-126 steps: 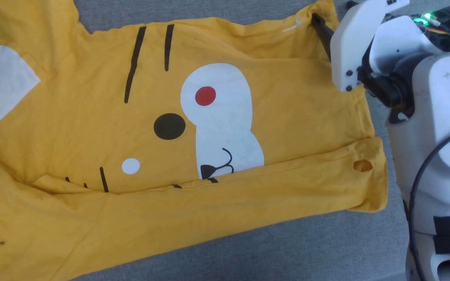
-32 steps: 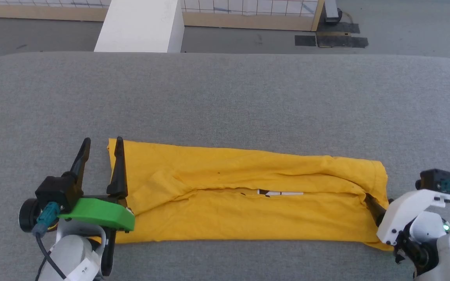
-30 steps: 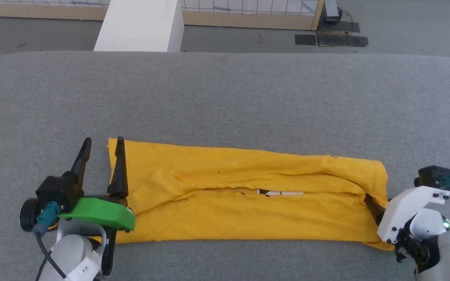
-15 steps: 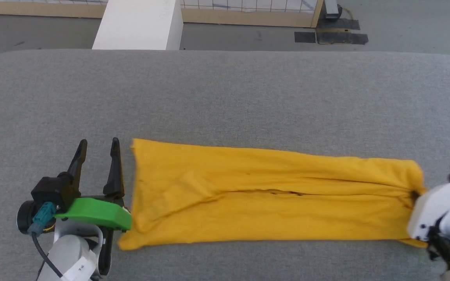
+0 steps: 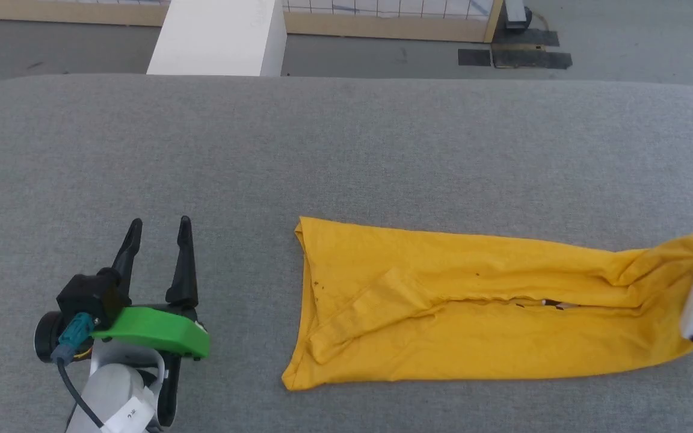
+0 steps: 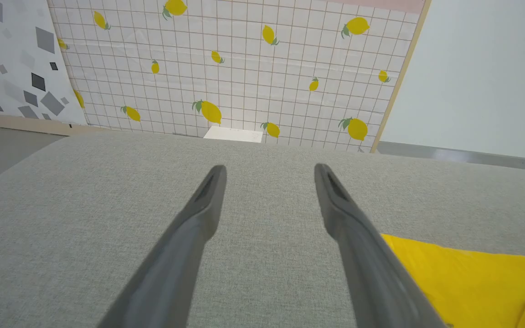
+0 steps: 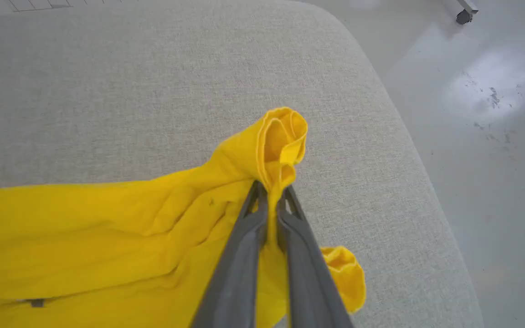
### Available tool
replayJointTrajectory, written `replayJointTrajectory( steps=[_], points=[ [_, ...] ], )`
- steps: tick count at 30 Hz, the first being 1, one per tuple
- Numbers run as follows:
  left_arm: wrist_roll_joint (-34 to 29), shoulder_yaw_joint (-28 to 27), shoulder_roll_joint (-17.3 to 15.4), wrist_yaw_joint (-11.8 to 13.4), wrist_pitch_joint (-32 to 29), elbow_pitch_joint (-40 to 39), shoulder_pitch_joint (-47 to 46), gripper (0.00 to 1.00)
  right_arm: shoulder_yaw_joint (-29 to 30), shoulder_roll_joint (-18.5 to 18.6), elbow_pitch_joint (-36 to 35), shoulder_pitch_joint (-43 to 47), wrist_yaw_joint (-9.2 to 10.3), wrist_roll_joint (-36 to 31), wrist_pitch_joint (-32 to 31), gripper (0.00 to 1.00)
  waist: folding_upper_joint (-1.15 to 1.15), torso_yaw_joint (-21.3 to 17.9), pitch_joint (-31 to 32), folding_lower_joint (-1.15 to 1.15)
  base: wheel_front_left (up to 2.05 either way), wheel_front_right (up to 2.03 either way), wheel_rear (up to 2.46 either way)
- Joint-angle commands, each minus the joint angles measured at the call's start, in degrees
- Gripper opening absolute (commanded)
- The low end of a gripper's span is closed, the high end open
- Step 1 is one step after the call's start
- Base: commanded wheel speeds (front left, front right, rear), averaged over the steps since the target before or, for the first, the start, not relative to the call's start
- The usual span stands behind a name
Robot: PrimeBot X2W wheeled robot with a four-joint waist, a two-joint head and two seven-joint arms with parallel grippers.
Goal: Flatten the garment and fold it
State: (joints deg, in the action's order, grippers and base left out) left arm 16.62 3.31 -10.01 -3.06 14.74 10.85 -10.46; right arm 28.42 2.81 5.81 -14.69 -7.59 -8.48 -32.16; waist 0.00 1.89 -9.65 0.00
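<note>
The mustard-yellow cotton T-shirt [image 5: 473, 319], folded into a long band, lies on the grey fabric-covered table [image 5: 346, 150], shifted toward the robot's right since a second ago. Its left end, formerly just beside the left gripper [image 5: 160, 221], is now well apart from it. The left gripper's fingers stand spread and empty, while the right gripper [image 7: 271, 187] is clamped on the shirt's bunched right end.

The mustard-yellow cotton T-shirt [image 5: 443, 325] shows plain yellow, with a fleck of black and white print at its fold, on the even grey fabric tabletop [image 5: 346, 150]. The white grid-lined wall panel [image 6: 244, 68] carries scattered yellow lemons with green leaves.
</note>
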Motion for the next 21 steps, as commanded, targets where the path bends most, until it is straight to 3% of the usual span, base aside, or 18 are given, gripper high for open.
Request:
replayJointTrajectory(
  steps=[1, 6, 11, 12, 15, 21],
  points=[
    [-0.3, -0.2, 0.3, -0.5, 0.3, 0.2, -0.5, 1.0, -2.5, 0.1, -2.7, 1.0, 0.1, 2.6, -2.3, 0.0, 0.0, 0.2, 0.4, 0.0, 0.0, 0.0, 0.0],
    [-0.6, -0.4, 0.6, -0.8, 0.3, 0.5, -0.2, 1.0, -16.8, 0.1, -18.7, 5.9, 0.1, 13.1, -12.8, 0.0, 0.0, 0.5, 0.8, 0.0, 0.0, 0.0, 0.0],
    [-0.9, -0.4, 1.0, -1.1, 0.3, 0.6, -0.8, 1.0, -31.7, 0.1, -28.8, 6.8, 0.1, 15.4, -17.3, 0.0, 0.0, 1.0, 0.1, 0.0, 0.0, 0.0, 0.0],
    [-1.0, -0.3, 1.1, -1.3, 0.3, 0.6, -1.1, 1.0, -36.9, 0.1, -29.2, 5.8, 0.1, 15.5, -17.2, 0.0, 0.0, 1.4, -0.3, 0.0, 0.0, 0.0, 0.0],
    [-1.2, -0.1, 1.5, -1.7, 0.3, 0.7, -1.8, 1.0, -43.2, 0.1, -26.5, 3.6, 0.1, 15.9, -15.6, 0.0, 0.0, 2.3, -1.0, 0.0, 0.0, 0.0, 0.0],
    [-1.6, 0.2, 2.3, -2.2, 0.3, 1.0, -2.8, 1.0, -49.6, 0.1, -17.3, -0.9, 0.1, 18.5, -10.8, 0.0, 0.0, 4.1, -2.9, 0.0, 0.0, 0.0, 0.0]
  ],
)
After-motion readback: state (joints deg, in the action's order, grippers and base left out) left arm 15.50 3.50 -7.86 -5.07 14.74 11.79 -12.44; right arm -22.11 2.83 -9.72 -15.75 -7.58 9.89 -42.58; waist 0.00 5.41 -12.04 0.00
